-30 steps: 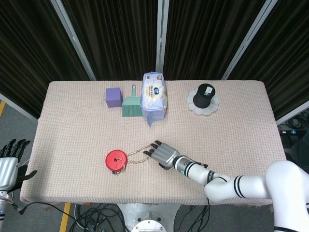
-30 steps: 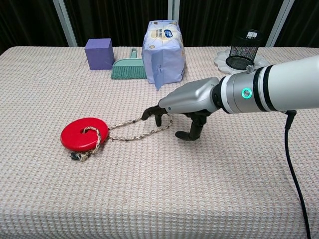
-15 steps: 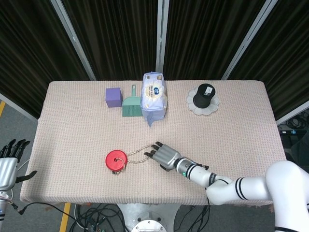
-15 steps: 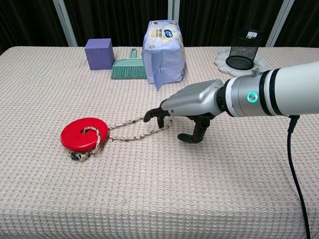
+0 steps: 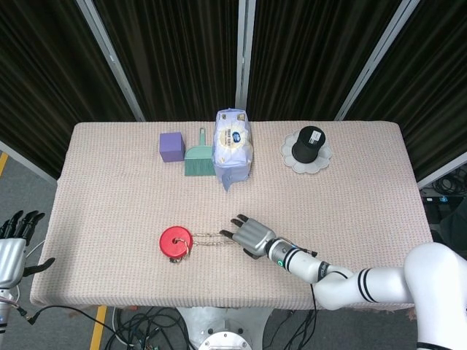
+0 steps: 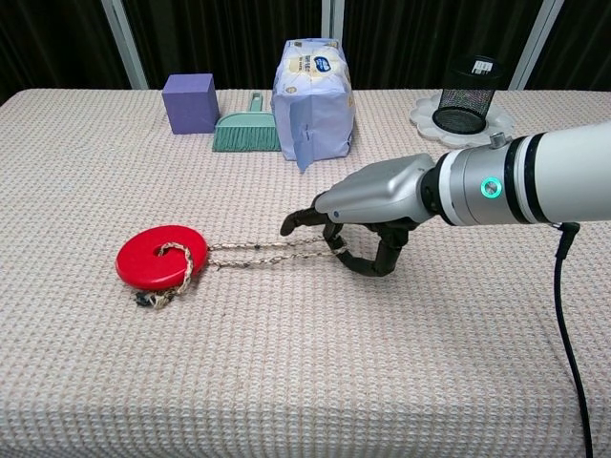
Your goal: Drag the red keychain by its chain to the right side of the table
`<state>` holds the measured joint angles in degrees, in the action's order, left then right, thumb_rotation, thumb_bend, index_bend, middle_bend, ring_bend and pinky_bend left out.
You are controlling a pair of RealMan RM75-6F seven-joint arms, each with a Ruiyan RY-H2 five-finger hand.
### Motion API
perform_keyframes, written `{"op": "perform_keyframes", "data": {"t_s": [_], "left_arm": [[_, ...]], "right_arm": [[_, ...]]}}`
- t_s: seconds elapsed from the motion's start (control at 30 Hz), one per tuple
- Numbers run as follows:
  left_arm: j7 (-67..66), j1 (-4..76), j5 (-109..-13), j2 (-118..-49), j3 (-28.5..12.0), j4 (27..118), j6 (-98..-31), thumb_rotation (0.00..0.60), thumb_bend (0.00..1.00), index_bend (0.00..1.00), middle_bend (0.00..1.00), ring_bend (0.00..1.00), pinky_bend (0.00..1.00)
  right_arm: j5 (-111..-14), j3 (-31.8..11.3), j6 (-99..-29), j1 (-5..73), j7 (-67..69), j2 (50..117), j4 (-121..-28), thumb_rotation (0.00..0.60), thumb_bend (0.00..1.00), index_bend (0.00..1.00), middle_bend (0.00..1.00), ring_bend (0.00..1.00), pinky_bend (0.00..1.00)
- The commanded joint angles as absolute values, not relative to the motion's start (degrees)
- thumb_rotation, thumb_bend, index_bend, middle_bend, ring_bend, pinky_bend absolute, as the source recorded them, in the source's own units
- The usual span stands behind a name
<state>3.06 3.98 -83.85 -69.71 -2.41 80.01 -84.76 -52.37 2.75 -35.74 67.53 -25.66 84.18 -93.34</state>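
The right hand's fingers (image 6: 355,256) curl down around the far end of the twisted beige rope chain (image 6: 272,251), thumb and fingers hooked through its loop so the chain is held. The right hand (image 6: 368,205) has drawn in toward the robot since a second ago: the chain, which then lay in a slack open loop, now runs nearly straight and taut to the flat red disc keychain (image 6: 158,256). The disc itself sits where it was, left of the table's middle near the front edge, so the drag proper seems only about to begin; any further pull should move it. The left hand (image 5: 12,248) hangs off the table's left edge, fingers spread, holding nothing. The beige woven tablecloth (image 5: 350,189) carries a purple cube (image 5: 171,146), green dustpan brush (image 5: 197,157), tissue pack (image 5: 233,146) and black mesh cup (image 5: 307,144) along the back; dark curtains hang behind.
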Motion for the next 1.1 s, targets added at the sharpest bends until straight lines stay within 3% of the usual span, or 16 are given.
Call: {"op": "perform_keyframes", "data": {"t_s": [0.03, 0.2, 0.4, 0.73, 1.0, 1.1], "left_arm": [[3.11, 3.96, -83.85, -69.72, -2.41, 79.98, -84.77, 0.6, 0.0, 0.13, 0.1, 0.02, 0.13], [3.23, 3.94, -83.88, -69.68, -2.54, 79.92, -84.92, 0.6, 0.0, 0.13, 0.11, 0.02, 0.13], [3.3, 3.78, -83.76, -69.61, -2.53, 79.87, -84.96, 0.6, 0.0, 0.13, 0.11, 0.02, 0.13], [3.66, 3.4, -83.42, -69.38, -2.6, 79.52, -85.14, 0.6, 0.0, 0.13, 0.11, 0.02, 0.13], [3.58, 3.45, -83.6, -69.36, -2.71, 79.62, -85.22, 0.6, 0.0, 0.13, 0.1, 0.02, 0.13], [3.37, 3.51, -83.62, -69.27, -2.81, 79.9, -85.28, 0.6, 0.0, 0.13, 0.11, 0.02, 0.13]], "right_arm": [[-52.5, 2.49, -35.87, 67.49, -25.4, 84.15, -93.3, 0.6, 0.48, 0.0, 0.49, 0.0, 0.0], [-53.2, 1.56, -36.78, 66.93, -24.16, 83.81, -93.51, 0.6, 0.48, 0.02, 0.54, 0.02, 0.0], [-54.73, 1.2, -37.98, 66.1, -23.78, 84.0, -92.93, 0.6, 0.49, 0.28, 0.62, 0.06, 0.0], [-55.5, 0.11, -39.68, 64.99, -23.29, 84.38, -92.11, 0.6, 0.52, 0.52, 0.71, 0.13, 0.0], [-56.46, -0.76, -43.79, 62.86, -23.67, 84.21, -92.52, 0.6, 0.55, 0.83, 0.89, 0.3, 0.0], [-57.25, -0.89, -45.69, 61.49, -23.41, 83.34, -93.19, 0.6, 0.55, 0.89, 0.93, 0.34, 0.0]]}}
